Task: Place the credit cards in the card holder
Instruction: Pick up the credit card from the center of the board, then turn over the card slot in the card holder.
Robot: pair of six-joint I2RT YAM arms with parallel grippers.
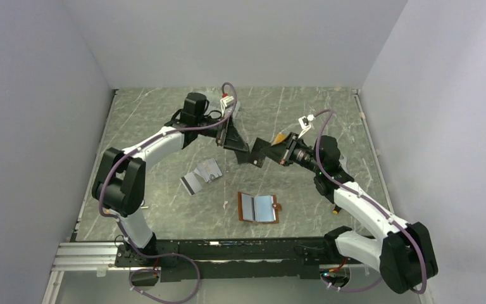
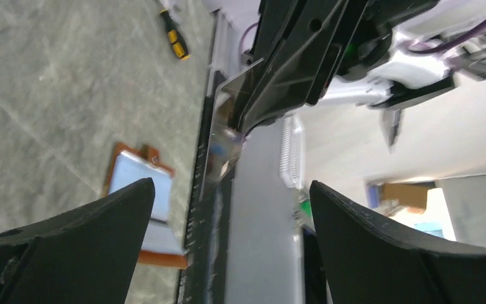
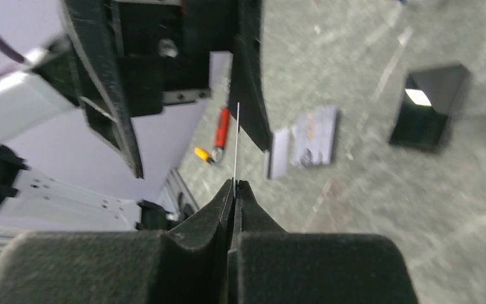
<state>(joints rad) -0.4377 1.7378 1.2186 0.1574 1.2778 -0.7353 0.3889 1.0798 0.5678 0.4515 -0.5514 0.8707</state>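
One black credit card [image 2: 223, 136] hangs in mid-air above the table, and in the right wrist view I see it edge-on as a thin line [image 3: 236, 142]. My right gripper [image 3: 235, 183] is shut on its edge. Facing it, my left gripper [image 2: 231, 187] stands wide open around the card's far end without touching it. The two grippers meet tip to tip over the table's middle, the left gripper [image 1: 243, 151] just left of the right gripper [image 1: 264, 155]. Silver-grey credit cards [image 1: 201, 175] lie on the table. The brown card holder [image 1: 258, 208] lies open, its clear sleeves up.
A small flat black rectangle [image 3: 430, 107] lies on the marble tabletop beyond the loose cards [image 3: 310, 136]. A black and yellow screwdriver [image 2: 175, 38] rests near the table's edge rail. The card holder [image 2: 136, 190] sits below the raised grippers.
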